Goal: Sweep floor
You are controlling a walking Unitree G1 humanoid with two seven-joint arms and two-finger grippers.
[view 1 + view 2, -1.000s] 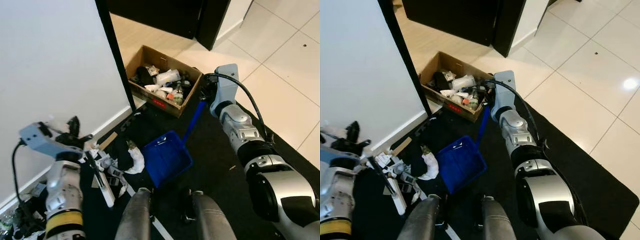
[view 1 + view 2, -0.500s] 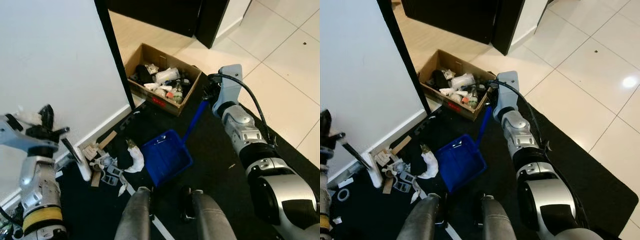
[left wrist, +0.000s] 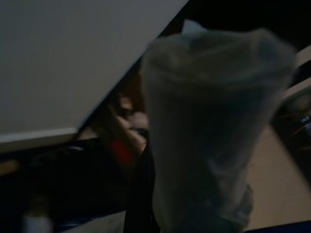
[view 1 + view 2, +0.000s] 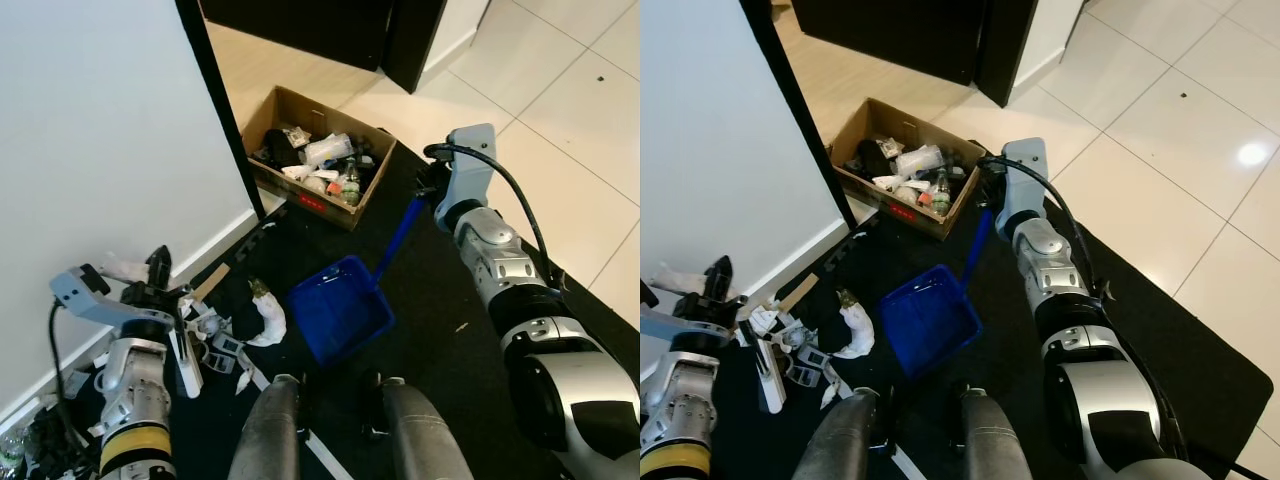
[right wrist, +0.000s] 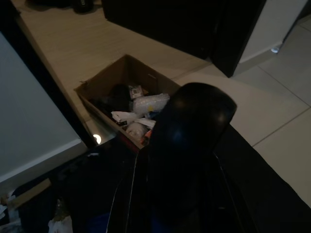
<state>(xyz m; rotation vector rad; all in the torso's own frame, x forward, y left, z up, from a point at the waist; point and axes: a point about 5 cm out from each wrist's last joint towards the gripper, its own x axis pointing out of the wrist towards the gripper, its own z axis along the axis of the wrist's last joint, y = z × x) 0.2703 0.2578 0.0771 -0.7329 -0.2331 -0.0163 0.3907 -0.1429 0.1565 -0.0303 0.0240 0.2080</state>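
My left gripper (image 4: 158, 285) is low by the white wall, shut on a short brush whose white head (image 4: 187, 358) points down at the floor. The brush's pale handle (image 3: 209, 131) looms blurred in the left wrist view. A pile of litter (image 4: 232, 326), white scraps and small pieces, lies just right of the brush on the black mat. The blue dustpan (image 4: 340, 310) stands on the mat beside the litter. Its long blue handle (image 4: 398, 230) rises to my right gripper (image 4: 430, 188), which is shut on it. The handle's dark top (image 5: 194, 121) is close in the right wrist view.
An open cardboard box (image 4: 268, 128) full of rubbish sits beyond the dustpan, by a black door frame (image 4: 222, 110). The white wall (image 4: 100, 140) runs along the left. My legs (image 4: 270, 430) stand right behind the dustpan. White tiles (image 4: 570, 130) lie to the right.
My left arm swung the brush back toward the wall, away from the litter, then brought it down beside the pile again. The dustpan and right gripper shifted slightly right.
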